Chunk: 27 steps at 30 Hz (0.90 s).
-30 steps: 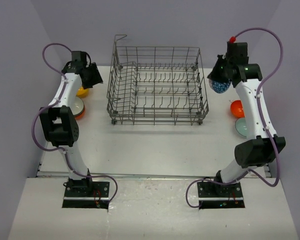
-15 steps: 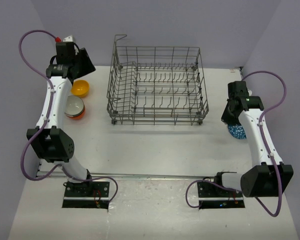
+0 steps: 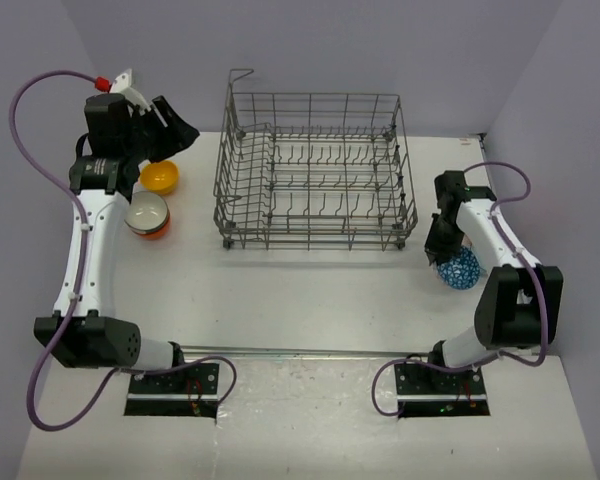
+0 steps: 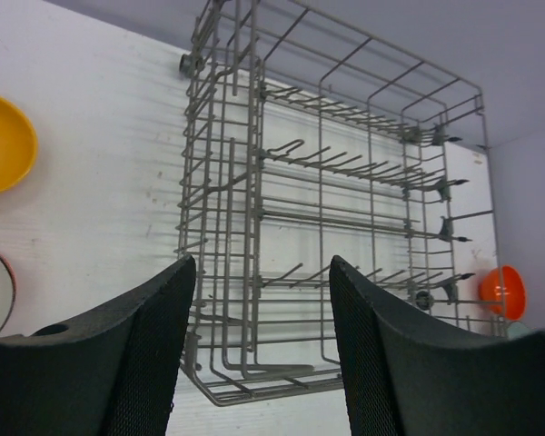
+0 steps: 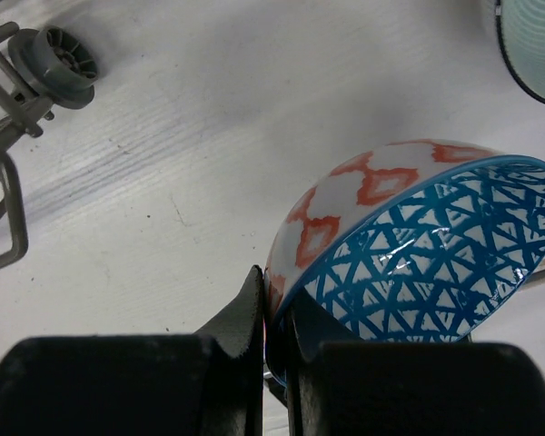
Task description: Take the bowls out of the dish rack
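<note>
The grey wire dish rack (image 3: 242, 215) stands at the middle back of the table, and no bowl shows inside it. My right gripper (image 3: 442, 248) is shut on the rim of the teal-blue patterned bowl (image 3: 461, 268), held tilted low over the table to the right of the rack. In the right wrist view the fingers (image 5: 254, 313) pinch the bowl's (image 5: 418, 263) rim. My left gripper (image 3: 183, 131) is open and empty, raised left of the rack. The left wrist view looks between my open jaws (image 4: 261, 272) at the rack (image 4: 254, 209).
A yellow bowl (image 3: 158, 177) and a white-inside, orange-outside bowl (image 3: 147, 214) sit left of the rack. An orange bowl (image 4: 501, 291) lies right of the rack. A pale green bowl (image 5: 536, 36) lies near the held bowl. A rack wheel (image 5: 64, 54) is close by.
My right arm has carried the teal-blue bowl from beside the rack's far right corner down and forward to the table. My left arm has lifted away from the left bowls and turned toward the rack.
</note>
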Each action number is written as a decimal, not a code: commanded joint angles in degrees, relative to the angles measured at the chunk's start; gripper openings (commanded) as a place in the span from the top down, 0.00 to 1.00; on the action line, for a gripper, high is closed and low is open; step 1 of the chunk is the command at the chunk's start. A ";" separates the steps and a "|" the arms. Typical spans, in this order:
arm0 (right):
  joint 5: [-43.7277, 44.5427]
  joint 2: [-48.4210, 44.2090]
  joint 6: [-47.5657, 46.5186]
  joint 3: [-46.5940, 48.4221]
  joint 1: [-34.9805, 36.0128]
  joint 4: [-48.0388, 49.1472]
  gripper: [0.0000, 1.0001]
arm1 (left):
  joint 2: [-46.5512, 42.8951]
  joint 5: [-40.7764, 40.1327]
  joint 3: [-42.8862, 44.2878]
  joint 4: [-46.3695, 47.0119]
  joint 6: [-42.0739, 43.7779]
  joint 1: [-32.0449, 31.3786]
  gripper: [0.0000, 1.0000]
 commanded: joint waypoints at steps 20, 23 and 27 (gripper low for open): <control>-2.26 14.53 -0.87 1.86 0.21 6.35 1.00 | -15.26 11.13 -4.39 1.47 -8.31 0.09 0.37; -2.70 14.88 -1.05 1.86 0.30 6.43 0.96 | -15.43 11.31 -3.95 0.77 -8.23 0.26 0.37; -3.41 15.14 -1.22 1.86 1.00 6.44 0.75 | -15.35 11.75 -2.63 -0.11 -8.05 0.17 0.37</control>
